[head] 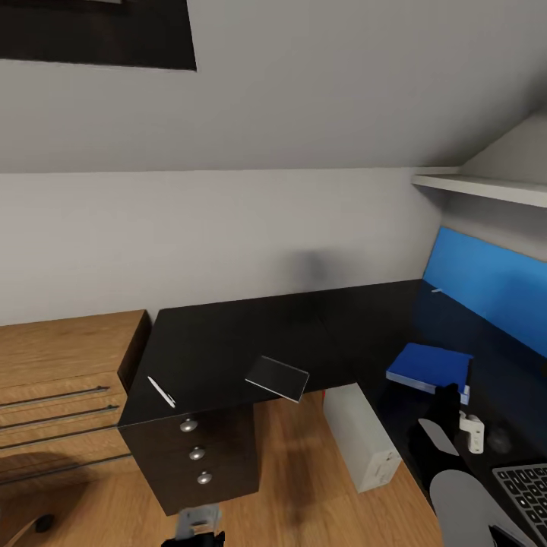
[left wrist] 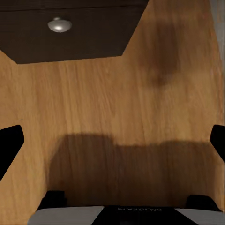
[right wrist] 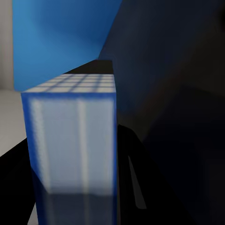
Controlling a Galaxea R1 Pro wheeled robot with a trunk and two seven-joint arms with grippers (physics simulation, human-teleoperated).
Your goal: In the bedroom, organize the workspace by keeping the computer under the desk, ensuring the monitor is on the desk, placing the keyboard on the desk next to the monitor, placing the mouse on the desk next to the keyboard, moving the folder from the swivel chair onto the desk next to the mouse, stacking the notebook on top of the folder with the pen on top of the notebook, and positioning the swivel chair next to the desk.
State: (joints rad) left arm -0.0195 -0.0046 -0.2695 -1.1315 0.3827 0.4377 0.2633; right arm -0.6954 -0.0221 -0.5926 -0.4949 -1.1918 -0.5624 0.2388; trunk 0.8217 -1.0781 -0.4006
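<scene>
- The left tool [left wrist: 112, 140] hangs low over the wood floor [left wrist: 117, 93], its fingers spread wide with nothing between them, in front of the counter's drawers [head: 196, 454].
- At the near right of the head view lies the keyboard [head: 524, 490], cut by the picture's edge, and just beyond it the right tool [head: 448, 406] reaches to the folder [head: 429, 366]. The wrist view shows the folder's white page edges [right wrist: 75, 140] right up between the dark fingers, so I judge the tool clamped on it, though contact itself is blurred.
- The folder rests on the right wing of the counter [head: 304, 327], close to the blue back panel [head: 486, 277]. It looks flat, light and fairly stiff (glossy top, so it may slide); an edge pinch suits it.
- Under the counter's corner stands the computer [head: 363, 439].
- Farther left on the counter lie a dark notebook [head: 277, 377], overhanging the front edge, and a white pen [head: 161, 391].
</scene>
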